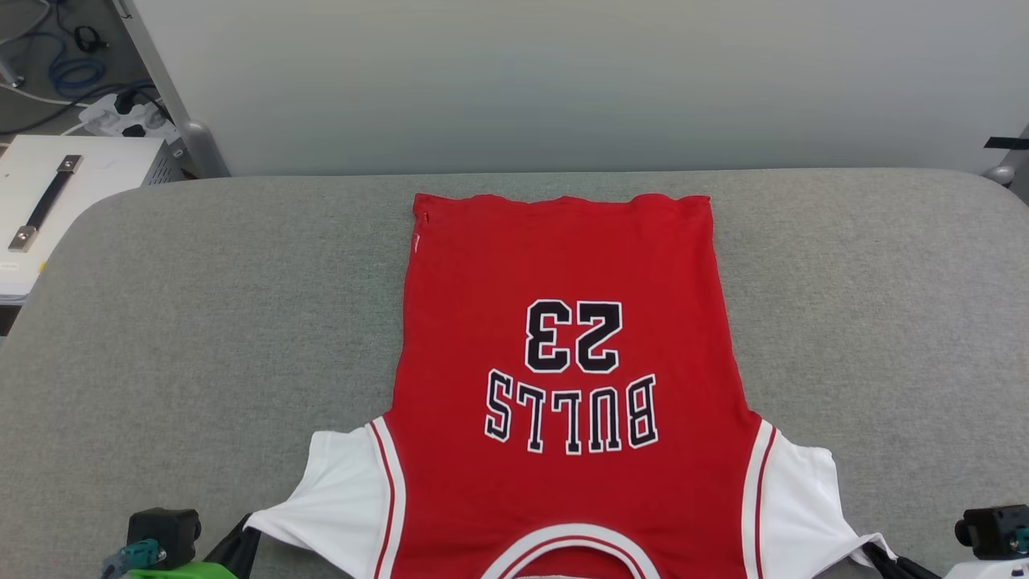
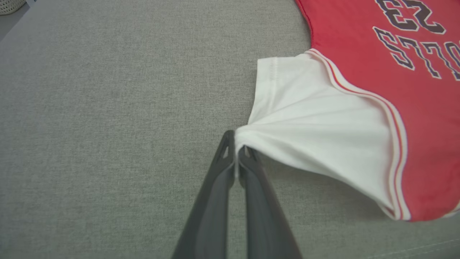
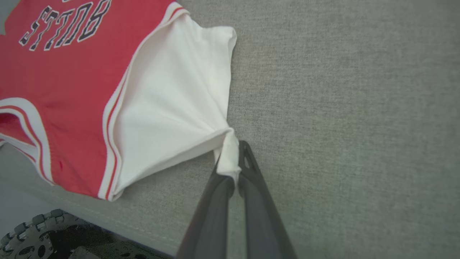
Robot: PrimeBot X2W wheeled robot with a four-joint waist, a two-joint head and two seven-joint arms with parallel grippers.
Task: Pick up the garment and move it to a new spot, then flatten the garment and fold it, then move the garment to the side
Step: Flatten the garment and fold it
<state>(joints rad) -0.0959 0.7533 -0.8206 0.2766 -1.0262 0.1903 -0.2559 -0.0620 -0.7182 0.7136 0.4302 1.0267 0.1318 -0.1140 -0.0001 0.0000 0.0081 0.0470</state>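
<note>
The garment (image 1: 563, 378) is a red shirt with white sleeves, a black "23" and lettering, spread flat on the grey table with its hem at the far side and neck toward me. My left gripper (image 1: 245, 535) is shut on the corner of the white left sleeve (image 2: 305, 122), pinching the cloth between its dark fingers (image 2: 224, 169). My right gripper (image 1: 880, 559) is shut on the corner of the white right sleeve (image 3: 179, 100), the fabric bunched between its fingers (image 3: 248, 172). Both sleeves are pulled taut outward.
The grey padded table (image 1: 201, 322) has free room left and right of the shirt. A white case with a strap (image 1: 48, 193) and cables with a power strip (image 1: 120, 117) lie beyond the table's left corner. A pale wall stands behind.
</note>
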